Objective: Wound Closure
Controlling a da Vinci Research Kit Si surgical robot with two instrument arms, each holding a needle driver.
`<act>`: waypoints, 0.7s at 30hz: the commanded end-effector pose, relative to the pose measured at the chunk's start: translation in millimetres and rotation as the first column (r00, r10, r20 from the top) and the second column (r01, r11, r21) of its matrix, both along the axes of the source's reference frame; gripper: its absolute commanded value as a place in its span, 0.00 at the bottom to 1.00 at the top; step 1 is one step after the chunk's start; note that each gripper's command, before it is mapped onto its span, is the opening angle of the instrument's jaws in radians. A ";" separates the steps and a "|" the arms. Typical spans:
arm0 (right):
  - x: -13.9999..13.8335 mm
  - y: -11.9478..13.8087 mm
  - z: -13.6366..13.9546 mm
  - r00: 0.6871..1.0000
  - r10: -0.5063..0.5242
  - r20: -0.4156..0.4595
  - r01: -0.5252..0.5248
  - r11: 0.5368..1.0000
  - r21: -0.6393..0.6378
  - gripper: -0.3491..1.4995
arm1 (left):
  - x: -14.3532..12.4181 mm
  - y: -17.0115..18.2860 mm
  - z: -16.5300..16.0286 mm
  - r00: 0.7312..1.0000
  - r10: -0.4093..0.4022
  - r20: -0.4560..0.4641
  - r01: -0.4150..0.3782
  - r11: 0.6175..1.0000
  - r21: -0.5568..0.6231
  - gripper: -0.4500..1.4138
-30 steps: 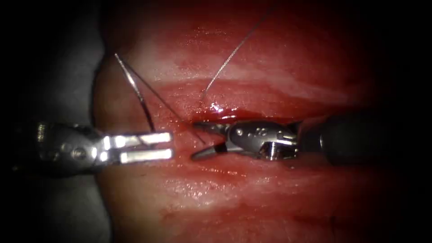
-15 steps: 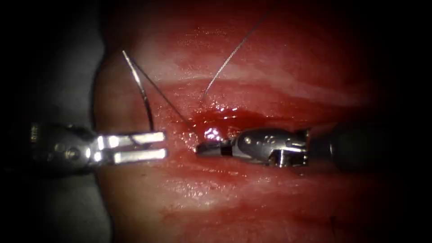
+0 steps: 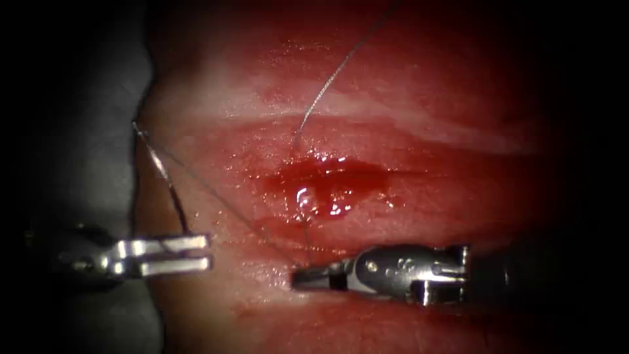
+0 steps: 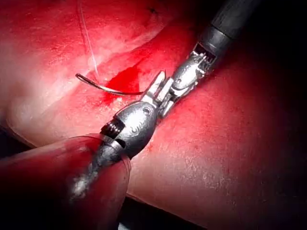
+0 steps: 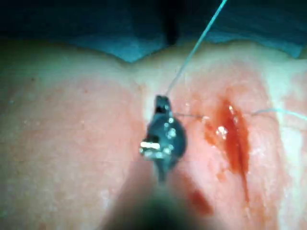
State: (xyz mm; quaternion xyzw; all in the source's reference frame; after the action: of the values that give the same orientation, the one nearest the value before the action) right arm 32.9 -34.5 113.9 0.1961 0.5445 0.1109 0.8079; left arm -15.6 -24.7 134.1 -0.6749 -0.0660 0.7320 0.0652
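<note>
- Now, left tool (image 3: 196, 254) is pinching the needle (image 3: 162, 176) near its tip, clear of the tissue (image 3: 419, 111), left of the cut (image 3: 327, 180).
- Right tool (image 3: 314, 275) is clamping the thread (image 3: 223, 200); overtightening risks tearing tissue or snapping thread.

The left tool (image 3: 196, 254) has bright, polished metal jaws that reflect the light strongly, and its body behind them is a duller grey metal. The right tool (image 3: 308, 276) is smooth, glossy metal with small rivets, on a matt dark shaft (image 3: 511, 275). The needle (image 3: 160, 177) is thin, shiny steel wire. The thread (image 3: 327, 85) is fine, pale and slightly glinting. The tissue (image 3: 426, 131) looks wet and soft, with a glistening sheen. The red fluid (image 3: 321, 187) in the cut is glossy, with 3 or so bright highlights.
</note>
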 end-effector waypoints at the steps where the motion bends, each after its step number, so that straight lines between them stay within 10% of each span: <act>1: 1.1 -3.2 -1.6 1.000 -0.012 -0.009 0.012 1.000 0.012 0.00 | -0.5 -1.4 0.7 1.000 -0.002 -0.002 0.002 1.000 0.004 0.00; 12: 5.2 -5.8 -10.9 0.998 -0.027 -0.057 0.028 1.000 0.008 0.03 | 0.5 -0.8 0.4 1.000 -0.003 -0.004 0.003 1.000 0.015 0.00; 17: 5.7 -3.0 -10.7 0.999 0.019 -0.039 -0.019 1.000 -0.014 0.79 | 3.1 1.7 -0.1 0.999 -0.036 -0.041 0.037 0.999 0.035 0.00; 21: 4.7 -0.7 -9.9 0.998 0.054 -0.029 -0.055 0.996 -0.068 0.86 | 6.4 4.0 0.3 0.995 -0.060 -0.074 0.065 0.996 0.066 0.00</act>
State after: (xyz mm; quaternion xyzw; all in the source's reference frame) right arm 37.4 -34.7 103.4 0.1521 0.5650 0.1102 0.8034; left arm -8.1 -19.4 133.9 -0.6455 -0.0640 0.7525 0.1142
